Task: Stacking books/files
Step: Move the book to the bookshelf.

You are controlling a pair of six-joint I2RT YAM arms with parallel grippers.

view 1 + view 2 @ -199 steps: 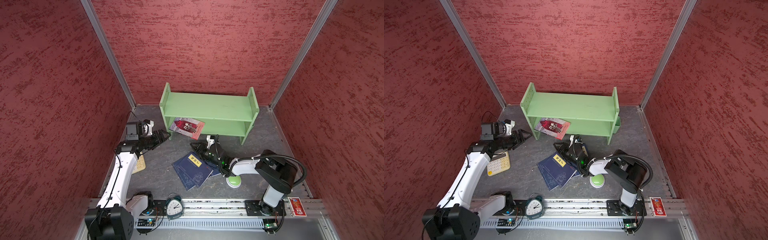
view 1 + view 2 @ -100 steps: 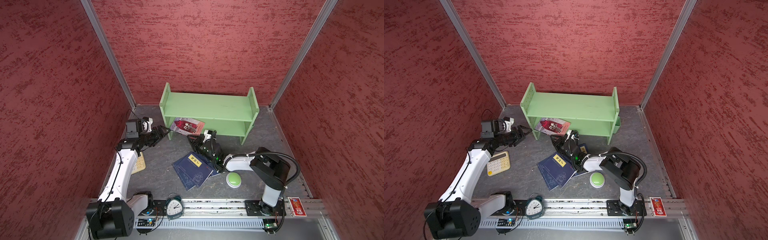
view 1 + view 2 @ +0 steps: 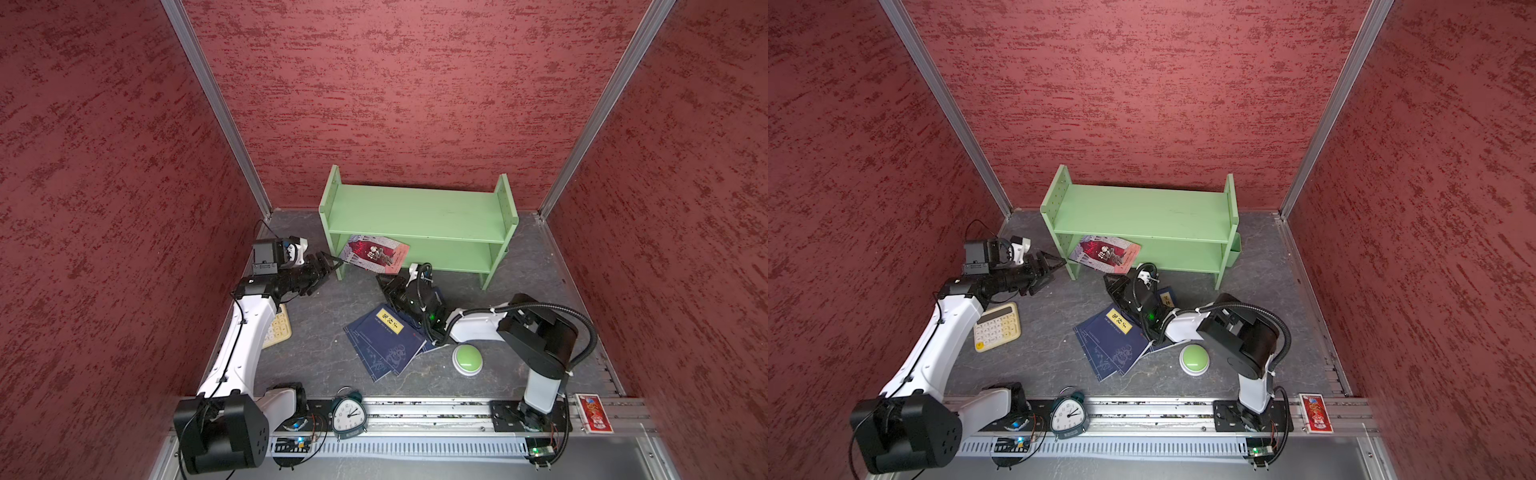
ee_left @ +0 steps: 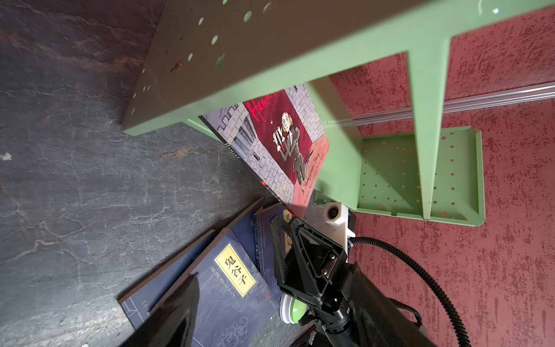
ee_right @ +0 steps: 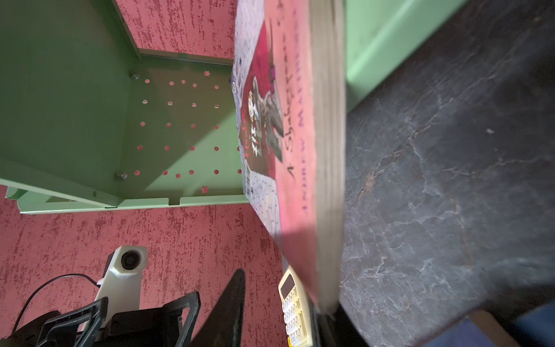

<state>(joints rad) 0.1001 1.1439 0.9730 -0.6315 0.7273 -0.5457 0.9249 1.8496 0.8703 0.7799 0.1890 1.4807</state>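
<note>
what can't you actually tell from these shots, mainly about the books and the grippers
- Grip: whether the right gripper is shut on the red-and-white book. Its own body covers the fingertips in both top views, and the right wrist view is blurred and cut off there.
- Count of navy books: the right arm covers part of the pile in both top views.
- Small print on the navy covers: too small or blurred in every view.
</note>
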